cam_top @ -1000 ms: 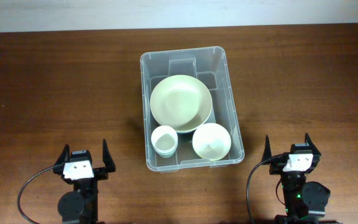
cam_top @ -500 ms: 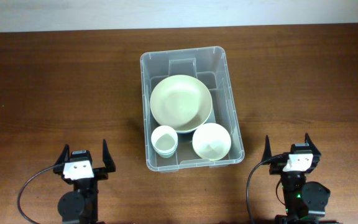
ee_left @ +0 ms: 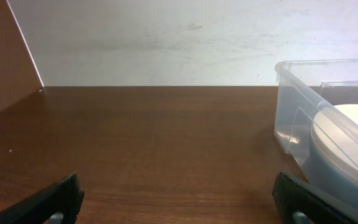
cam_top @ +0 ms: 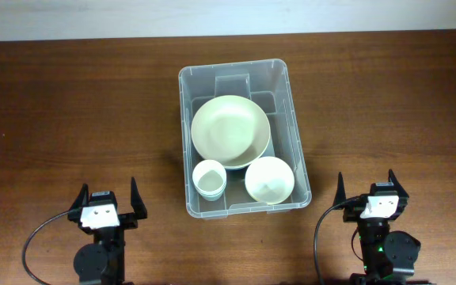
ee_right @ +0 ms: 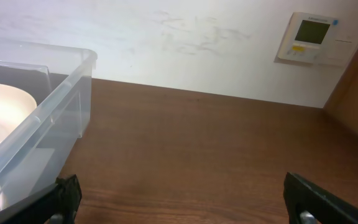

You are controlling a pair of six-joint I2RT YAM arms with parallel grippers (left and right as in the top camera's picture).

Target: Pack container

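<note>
The clear plastic container (cam_top: 285, 95) stands in the middle of the table. Inside it lie a large pale green bowl (cam_top: 229, 129), a small white cup (cam_top: 209, 178) and a white bowl (cam_top: 269, 180). My left gripper (cam_top: 106, 196) is open and empty at the front left, well apart from the container. My right gripper (cam_top: 367, 187) is open and empty at the front right. The left wrist view shows the container's corner (ee_left: 294, 106) to the right of open jaws (ee_left: 179, 208). The right wrist view shows the container's wall (ee_right: 55, 118) to the left of open jaws (ee_right: 185, 205).
The wooden table (cam_top: 70, 111) stretches left and right of the container. A white wall (ee_left: 166, 37) stands behind the table. A wall thermostat (ee_right: 308, 37) shows in the right wrist view.
</note>
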